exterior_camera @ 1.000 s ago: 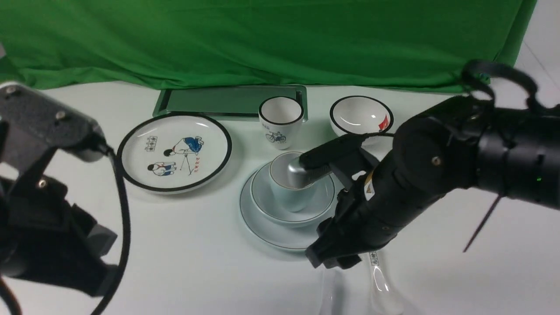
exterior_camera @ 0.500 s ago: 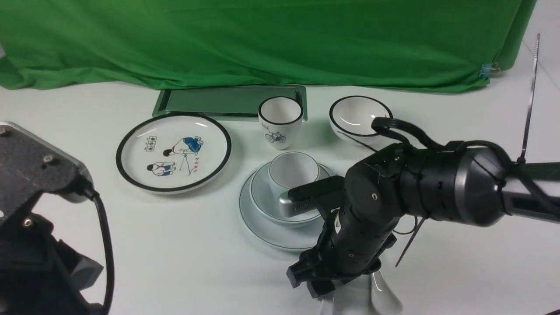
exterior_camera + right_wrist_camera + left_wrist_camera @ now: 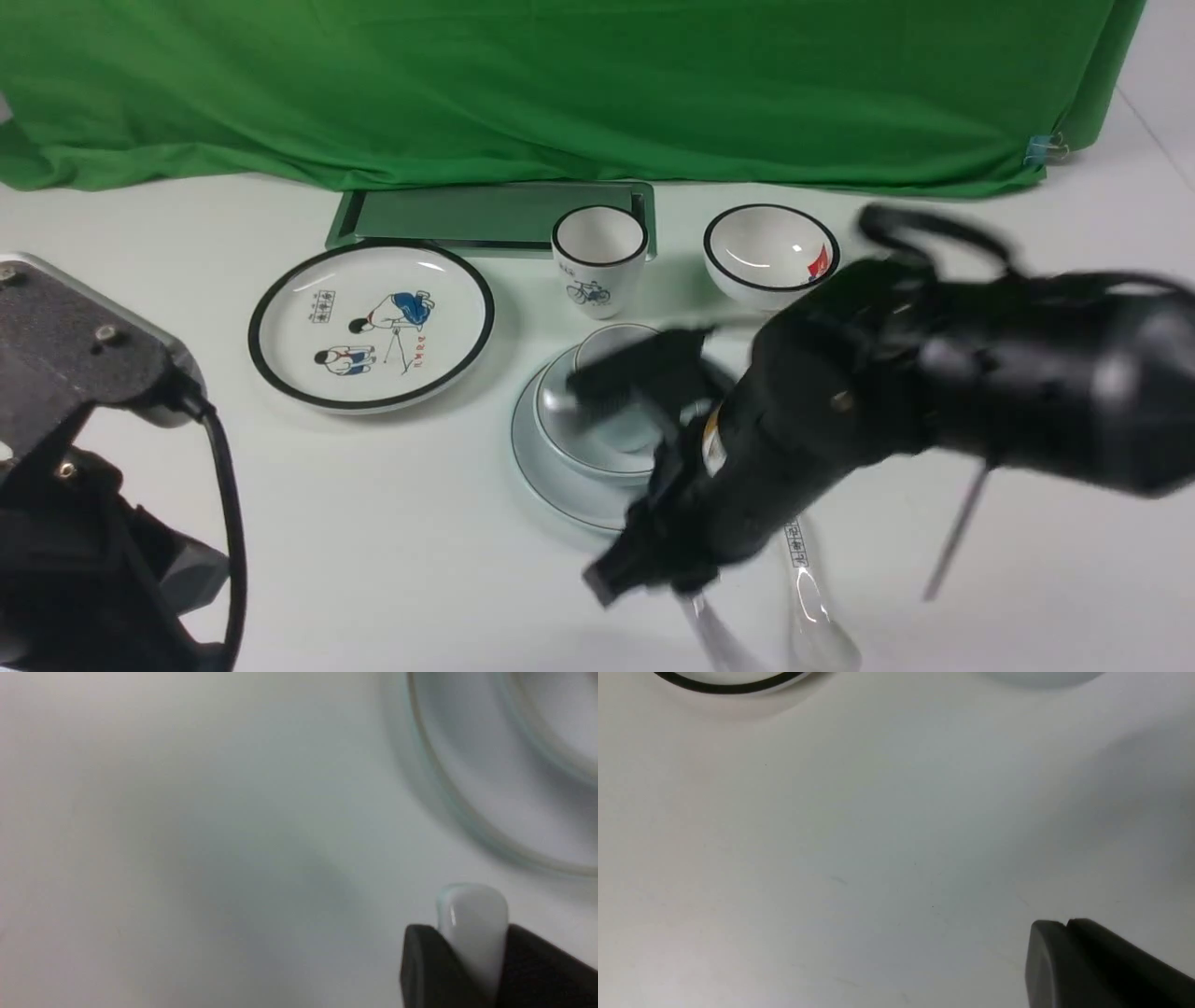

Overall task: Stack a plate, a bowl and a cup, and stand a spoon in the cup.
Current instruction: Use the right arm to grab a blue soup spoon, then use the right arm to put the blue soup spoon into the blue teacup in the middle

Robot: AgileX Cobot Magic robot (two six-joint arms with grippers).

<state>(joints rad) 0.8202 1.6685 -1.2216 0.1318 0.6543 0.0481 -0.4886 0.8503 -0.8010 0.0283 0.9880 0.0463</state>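
The right gripper [image 3: 472, 952] is clamping the glossy white ceramic spoon [image 3: 472, 907] by its end beside the pale bluish round plate [image 3: 558, 485], likely for upending. The left gripper [image 3: 1069, 952] is resting closed

Left arm [image 3: 84, 541]: matte black links, grey textured plate [image 3: 65, 327] with silver screws [image 3: 107, 333], looping black cable [image 3: 233, 504].
Right arm [image 3: 934, 392]: black rounded joints, yellow-white sticker [image 3: 714, 439], thin cable tie [image 3: 952, 532].
Right gripper [image 3: 472, 947]: black fingers.
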